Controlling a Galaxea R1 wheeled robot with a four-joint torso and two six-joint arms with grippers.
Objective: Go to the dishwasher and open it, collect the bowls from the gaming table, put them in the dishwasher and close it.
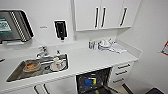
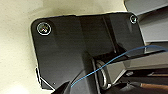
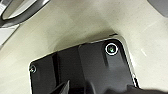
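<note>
White countertop (image 1: 90, 61) runs wall to wall. Steel sink (image 1: 15, 75) sunk toward its left end, holding an orange-brown bowl (image 1: 31, 67) and a white cup (image 1: 57, 63); faucet (image 1: 42, 51) at the back edge. Bottles (image 1: 92, 45) and folded cloth (image 1: 119, 48) near the back right corner. White cabinets (image 1: 105, 13) overhead.

The dishwasher (image 1: 93, 81) is cut off at the head view's lower edge, its contents blurred.

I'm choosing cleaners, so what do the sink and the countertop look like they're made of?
The sink looks like brushed stainless steel: grey with a dull metallic sheen. The countertop looks like smooth white solid surface or laminate, plain, even and seamless; which one I can't tell.
</note>
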